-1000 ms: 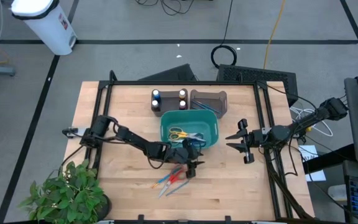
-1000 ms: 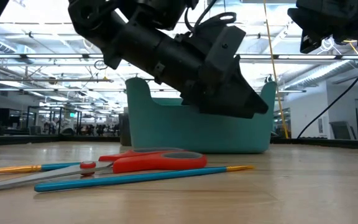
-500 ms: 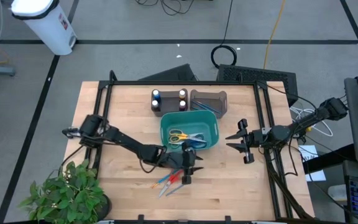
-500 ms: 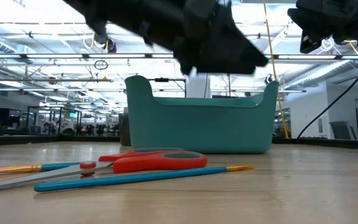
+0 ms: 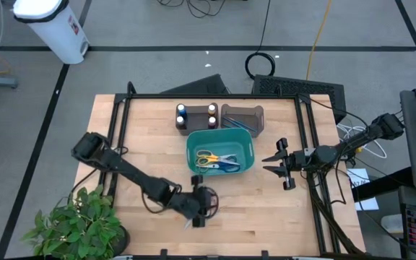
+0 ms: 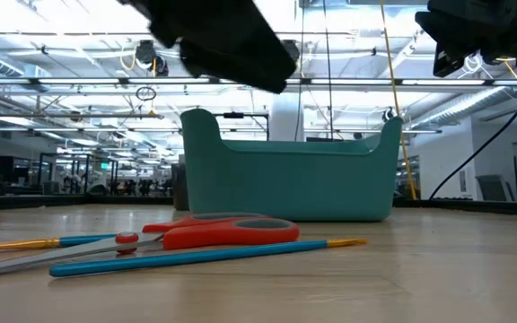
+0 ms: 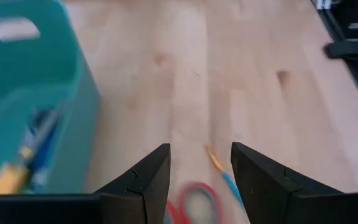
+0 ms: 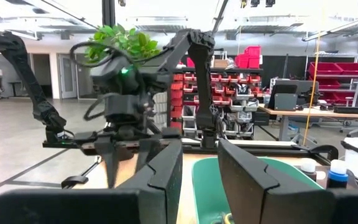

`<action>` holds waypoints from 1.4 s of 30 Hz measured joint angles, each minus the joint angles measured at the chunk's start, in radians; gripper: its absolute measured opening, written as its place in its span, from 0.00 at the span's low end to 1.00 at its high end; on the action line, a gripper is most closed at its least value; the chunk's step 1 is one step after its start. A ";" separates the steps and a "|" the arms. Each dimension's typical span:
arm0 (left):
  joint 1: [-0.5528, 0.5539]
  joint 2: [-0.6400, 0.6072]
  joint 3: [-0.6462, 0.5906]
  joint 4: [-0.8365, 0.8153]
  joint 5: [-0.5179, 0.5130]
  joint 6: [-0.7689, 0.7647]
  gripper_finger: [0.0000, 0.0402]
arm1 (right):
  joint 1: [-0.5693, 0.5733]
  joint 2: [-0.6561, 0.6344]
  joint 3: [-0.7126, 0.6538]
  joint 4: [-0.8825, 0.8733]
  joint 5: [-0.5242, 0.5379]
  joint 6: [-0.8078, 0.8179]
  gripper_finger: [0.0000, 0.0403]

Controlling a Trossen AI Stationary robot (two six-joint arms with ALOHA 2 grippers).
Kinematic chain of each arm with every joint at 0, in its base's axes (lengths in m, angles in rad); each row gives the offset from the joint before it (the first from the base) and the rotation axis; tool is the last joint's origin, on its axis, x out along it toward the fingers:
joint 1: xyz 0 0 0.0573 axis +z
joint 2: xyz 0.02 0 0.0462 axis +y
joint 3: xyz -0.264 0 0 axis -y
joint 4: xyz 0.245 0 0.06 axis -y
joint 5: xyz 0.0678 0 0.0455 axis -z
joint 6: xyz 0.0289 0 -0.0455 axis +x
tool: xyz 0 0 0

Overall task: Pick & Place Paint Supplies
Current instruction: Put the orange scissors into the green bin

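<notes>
My left gripper (image 5: 206,204) (image 7: 201,168) hovers open and empty over the near middle of the table. It is above red-handled scissors (image 6: 214,233) and two thin blue brushes with orange ends (image 6: 205,254) (image 6: 25,242), all lying flat on the wood. In the left wrist view one brush tip (image 7: 219,165) shows below the fingers. Small paint bottles (image 5: 181,112) (image 5: 211,112) stand in a dark holder at the far side. More blue brushes lie in a dark tray (image 5: 242,117). My right gripper (image 5: 274,163) (image 8: 197,174) waits open, raised at the right.
A teal bin (image 5: 220,150) (image 6: 285,175) stands mid-table between the supplies at the back and my left gripper, with yellow- and blue-handled scissors inside. A potted plant (image 5: 74,220) sits at the near left corner. Bare wood lies right of the brushes.
My left gripper has drawn back from the teal bin's near wall toward the table's near edge and a little to the left, rising as it went. It now hangs over the red scissors and brushes. Its fingers stay open.
</notes>
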 joint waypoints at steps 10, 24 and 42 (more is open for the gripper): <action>-0.051 0.055 0.000 -0.148 -0.068 -0.288 0.44 | 0.000 0.000 0.000 -0.004 0.000 0.000 0.23; -0.038 0.172 0.000 -0.152 -0.124 -0.335 0.44 | 0.000 0.002 0.000 -0.010 0.026 0.000 0.23; -0.024 0.199 0.002 -0.134 -0.078 -0.391 0.44 | 0.000 0.002 0.000 -0.012 0.026 0.001 0.23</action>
